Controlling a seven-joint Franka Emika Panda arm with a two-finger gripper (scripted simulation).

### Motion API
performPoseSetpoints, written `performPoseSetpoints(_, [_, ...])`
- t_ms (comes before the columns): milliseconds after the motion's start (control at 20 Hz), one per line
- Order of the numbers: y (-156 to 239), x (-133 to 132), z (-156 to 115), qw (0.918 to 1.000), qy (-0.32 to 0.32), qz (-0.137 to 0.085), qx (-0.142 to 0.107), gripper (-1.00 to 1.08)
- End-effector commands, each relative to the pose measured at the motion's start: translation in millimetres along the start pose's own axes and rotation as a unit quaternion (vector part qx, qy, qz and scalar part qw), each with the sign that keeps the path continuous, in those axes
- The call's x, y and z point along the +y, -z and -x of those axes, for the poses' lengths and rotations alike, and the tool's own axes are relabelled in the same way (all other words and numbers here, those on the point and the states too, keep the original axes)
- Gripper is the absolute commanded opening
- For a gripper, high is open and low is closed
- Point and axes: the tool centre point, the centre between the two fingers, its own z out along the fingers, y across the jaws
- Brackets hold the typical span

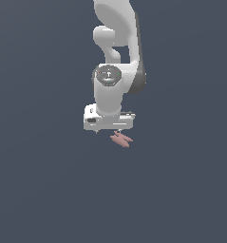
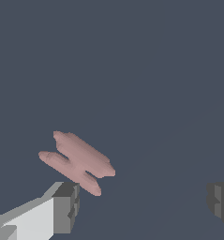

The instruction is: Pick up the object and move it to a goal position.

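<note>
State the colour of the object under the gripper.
Dusty pink, plain with no pattern. The object shows best in the wrist view.

White rounded arm (image 1: 116, 52) with dark joint bands; hand (image 2: 141, 206) has grey fingertips (image 2: 66, 206).

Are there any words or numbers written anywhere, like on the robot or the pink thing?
None that can be read.
The pink object is plain, with no writing on it.
The white end effector shows no label in either view.
The round disc on the arm has tiny specks in the exterior view, too small and blurred to tell whether they are letters.
</note>
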Motion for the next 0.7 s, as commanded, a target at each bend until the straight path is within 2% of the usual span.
performPoseSetpoints(0, [0,0,0,1.0,0.0,0.0,0.0,1.0])
performPoseSetpoints(400, [4,-13,-6,0.9998,-0.008,-0.016,0.009,1.0])
performPoseSetpoints(650, [4,-14,-6,0.9998,-0.008,-0.017,0.01,1.0])
